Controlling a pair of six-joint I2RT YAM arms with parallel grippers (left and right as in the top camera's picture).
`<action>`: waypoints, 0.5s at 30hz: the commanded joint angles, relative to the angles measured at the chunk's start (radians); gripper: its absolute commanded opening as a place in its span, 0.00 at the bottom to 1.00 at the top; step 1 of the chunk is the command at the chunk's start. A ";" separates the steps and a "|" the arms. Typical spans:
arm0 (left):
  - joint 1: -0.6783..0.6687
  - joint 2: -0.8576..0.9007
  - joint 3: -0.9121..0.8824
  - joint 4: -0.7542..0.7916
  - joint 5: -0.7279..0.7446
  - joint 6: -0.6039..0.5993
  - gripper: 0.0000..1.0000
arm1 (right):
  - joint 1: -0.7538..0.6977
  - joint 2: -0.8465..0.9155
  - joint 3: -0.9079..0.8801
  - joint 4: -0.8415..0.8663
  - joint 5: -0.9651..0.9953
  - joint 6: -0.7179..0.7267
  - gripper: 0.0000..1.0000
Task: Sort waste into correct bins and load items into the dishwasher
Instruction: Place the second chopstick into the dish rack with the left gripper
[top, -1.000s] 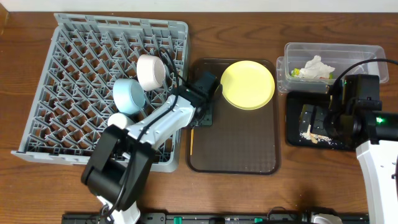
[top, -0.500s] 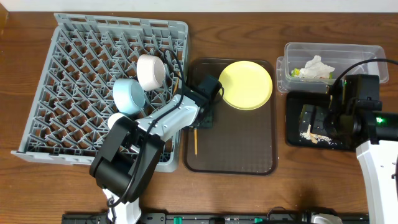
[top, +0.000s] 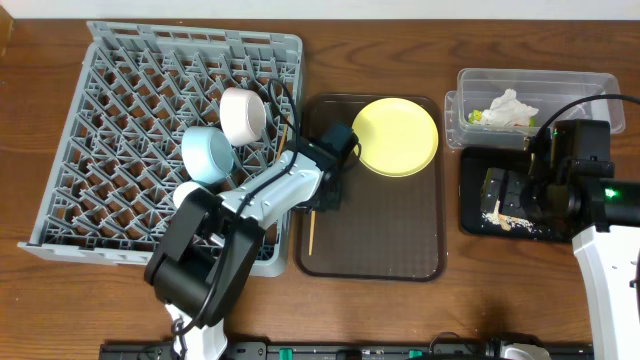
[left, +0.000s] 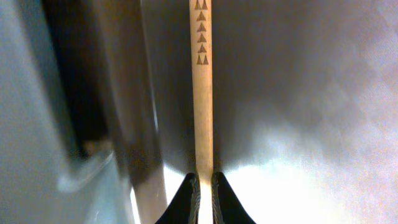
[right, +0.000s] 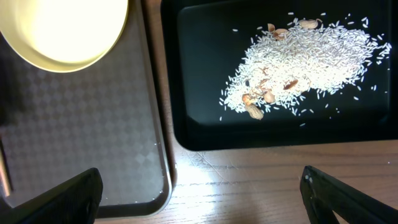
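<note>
Overhead, my left gripper (top: 322, 195) has nudged slightly down the picture, the chopstick (top: 310, 232) shifting with it over the brown tray (top: 390, 220). Left wrist: fingertips (left: 186, 199) clamp that chopstick, ready for racking. Right wrist: my right gripper (right: 199, 190) gapes, crumbs (right: 305, 56) ahead in the black tray (right: 199, 124).

Robot test bench — wooden table (top: 500, 300), dish rack (top: 130, 120).

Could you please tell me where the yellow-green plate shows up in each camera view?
Overhead: the plate sits upper centre, on the brown tray.
Left wrist: not in view; only a chopstick shows.
Right wrist: the plate is in the top-left corner, partly cut off.
Shared landmark: the brown tray beneath it.
</note>
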 joint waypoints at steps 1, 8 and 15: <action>0.008 -0.125 0.054 -0.060 -0.022 0.096 0.06 | -0.008 -0.010 0.016 -0.001 0.006 -0.008 0.99; 0.058 -0.341 0.061 -0.121 -0.023 0.184 0.06 | -0.008 -0.010 0.016 -0.001 0.006 -0.008 0.99; 0.159 -0.399 0.057 -0.128 -0.023 0.278 0.06 | -0.008 -0.010 0.016 -0.001 0.005 -0.008 0.99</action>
